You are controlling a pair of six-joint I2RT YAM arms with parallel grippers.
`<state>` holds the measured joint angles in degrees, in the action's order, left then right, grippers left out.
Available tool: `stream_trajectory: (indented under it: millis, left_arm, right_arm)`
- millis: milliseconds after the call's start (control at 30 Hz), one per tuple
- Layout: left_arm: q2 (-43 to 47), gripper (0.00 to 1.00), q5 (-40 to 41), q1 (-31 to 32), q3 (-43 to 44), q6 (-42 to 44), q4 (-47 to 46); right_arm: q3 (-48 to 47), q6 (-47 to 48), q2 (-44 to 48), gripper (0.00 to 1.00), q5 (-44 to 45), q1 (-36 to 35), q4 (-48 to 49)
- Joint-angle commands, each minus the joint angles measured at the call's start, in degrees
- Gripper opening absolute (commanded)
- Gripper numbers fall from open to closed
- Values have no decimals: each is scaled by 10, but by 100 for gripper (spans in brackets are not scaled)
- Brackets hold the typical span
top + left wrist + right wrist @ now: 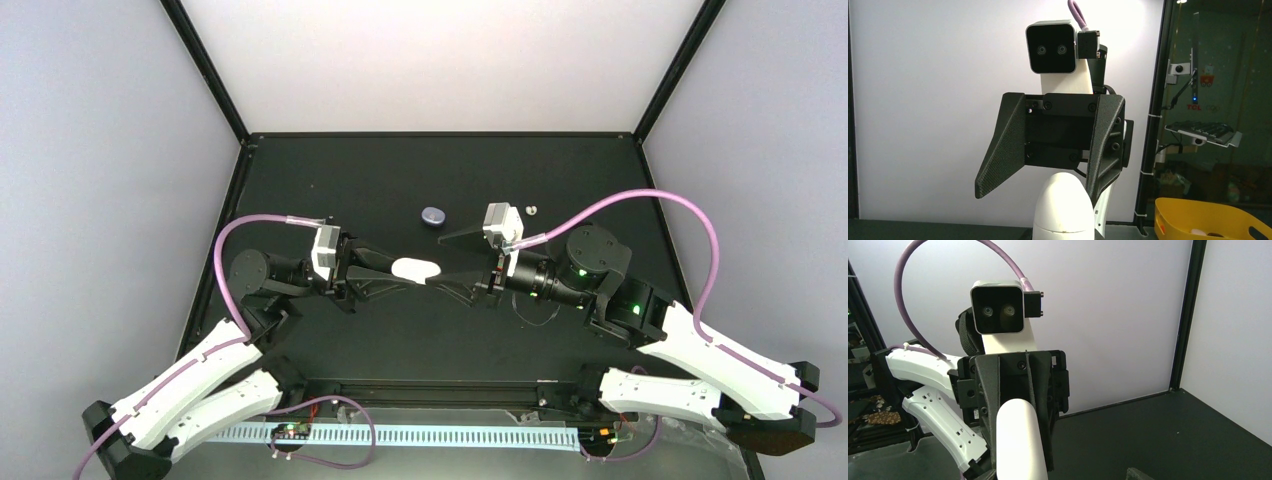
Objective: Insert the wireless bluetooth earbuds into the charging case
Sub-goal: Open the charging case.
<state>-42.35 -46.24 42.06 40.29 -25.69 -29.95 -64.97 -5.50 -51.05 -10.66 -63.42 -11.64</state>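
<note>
My left gripper (pixel 408 270) is shut on a white egg-shaped charging case (pixel 415 268) and holds it above the mat at mid-table. The case fills the bottom of the left wrist view (pixel 1064 210) and shows edge-on in the right wrist view (pixel 1018 440). My right gripper (pixel 440 261) faces it, open, with its fingers (pixel 998 155) spread either side of the case tip. One finger touches or nearly touches the case's side. A tiny white bit (pixel 532 210), perhaps an earbud, lies at the back right. The purple earbuds are not in view.
A small purple case (pixel 433 215) lies shut on the black mat behind the grippers. Black frame posts and white walls enclose the table. A yellow bin (pixel 1208 220) stands outside the enclosure, seen in the left wrist view.
</note>
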Motion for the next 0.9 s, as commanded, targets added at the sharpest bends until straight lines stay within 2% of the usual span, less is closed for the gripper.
stream_trajectory:
  millis: [0, 867]
  left_arm:
    - [10, 1, -24, 5, 3, 13, 2]
    - [14, 2, -19, 5, 1, 30, 21]
  right_arm:
    - [-12, -7, 8, 65, 34, 2, 25]
    - [-10, -24, 14, 68, 81, 1, 31]
